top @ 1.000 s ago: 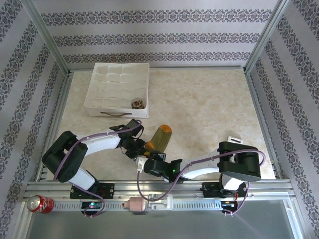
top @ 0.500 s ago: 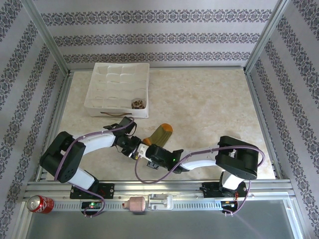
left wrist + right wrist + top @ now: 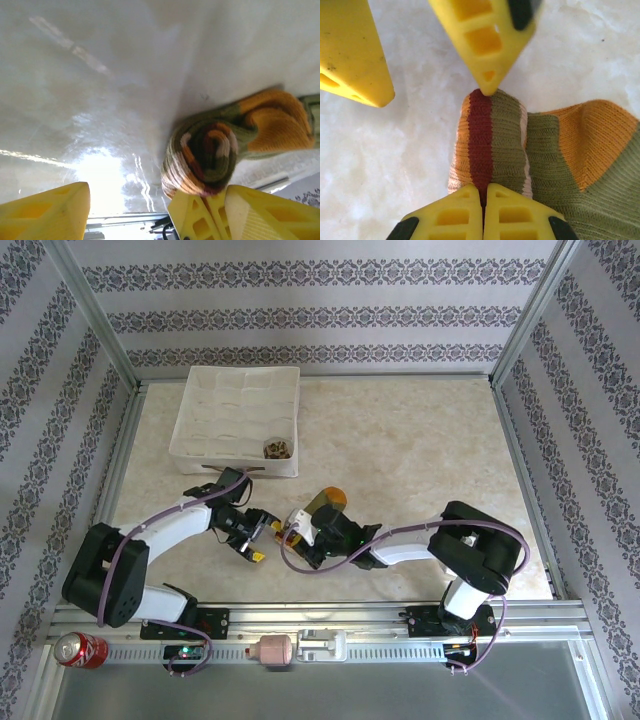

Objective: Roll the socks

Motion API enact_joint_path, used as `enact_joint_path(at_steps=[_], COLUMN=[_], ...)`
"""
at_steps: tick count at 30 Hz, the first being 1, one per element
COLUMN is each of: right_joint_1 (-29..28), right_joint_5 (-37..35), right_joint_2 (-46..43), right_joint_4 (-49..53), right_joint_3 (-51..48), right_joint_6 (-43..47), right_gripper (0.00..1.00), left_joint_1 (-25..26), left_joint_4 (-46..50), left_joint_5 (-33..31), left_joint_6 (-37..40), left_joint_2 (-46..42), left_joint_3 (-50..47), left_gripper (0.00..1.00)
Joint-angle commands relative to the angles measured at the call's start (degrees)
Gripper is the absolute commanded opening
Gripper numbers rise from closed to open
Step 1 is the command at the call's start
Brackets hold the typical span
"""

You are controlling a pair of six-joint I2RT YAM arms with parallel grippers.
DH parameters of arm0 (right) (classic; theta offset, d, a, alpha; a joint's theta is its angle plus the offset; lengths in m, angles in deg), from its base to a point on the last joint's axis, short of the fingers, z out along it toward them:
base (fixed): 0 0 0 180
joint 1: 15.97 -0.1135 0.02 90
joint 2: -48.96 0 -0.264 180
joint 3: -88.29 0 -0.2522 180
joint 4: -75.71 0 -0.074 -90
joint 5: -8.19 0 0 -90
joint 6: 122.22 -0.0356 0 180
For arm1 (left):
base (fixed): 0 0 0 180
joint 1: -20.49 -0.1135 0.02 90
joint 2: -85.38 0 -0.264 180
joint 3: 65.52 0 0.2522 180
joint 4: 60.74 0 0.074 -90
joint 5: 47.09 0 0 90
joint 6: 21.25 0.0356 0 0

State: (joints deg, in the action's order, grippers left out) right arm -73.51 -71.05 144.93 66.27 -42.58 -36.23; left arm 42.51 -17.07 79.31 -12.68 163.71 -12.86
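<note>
Counter (image 3: 420,440): pale marble top, walled in. White divided organizer box (image 3: 235,420) at far left. The green sock (image 3: 322,508) lies mid-counter, just ahead of the arms. Its orange toe points away and the near end is wound into a tight roll with orange, white and maroon stripes showing. The argyle sock (image 3: 277,448) is already rolled and sits in the box's near-right compartment.

Right end effector (image 3: 482,189): closed, pinching the near side of the green sock's roll, roll resting on the counter. Left end effector (image 3: 265,540): open, fingers spread wide and holding nothing. One fingertip (image 3: 487,87) touches the far side of the roll, the other is well off to the side.
</note>
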Motion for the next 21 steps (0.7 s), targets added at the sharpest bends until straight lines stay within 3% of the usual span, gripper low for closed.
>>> enact_joint_path(at_steps=[1,11,21], right_joint_1=[1.6,7.3,10.9], right_joint_5=[4.6,14.3,20.9], right_joint_2=[5.0,4.8,9.1], right_joint_4=[13.5,9.5,10.7], right_joint_3=[-5.5,-8.0,-5.5], right_joint_6=[-4.8,-8.9,-11.1], right_gripper=[0.00,0.00,0.00], left_joint_1=[0.0,5.6,8.3], left_joint_4=[-0.2,-13.9,-17.1], left_joint_5=[1.7,3.3,-0.2], left_joint_6=[2.2,2.4,2.9], left_joint_2=[-2.8,4.8,15.0], left_joint_3=[-0.5,0.0,1.7], left_gripper=[0.69,0.68,0.39])
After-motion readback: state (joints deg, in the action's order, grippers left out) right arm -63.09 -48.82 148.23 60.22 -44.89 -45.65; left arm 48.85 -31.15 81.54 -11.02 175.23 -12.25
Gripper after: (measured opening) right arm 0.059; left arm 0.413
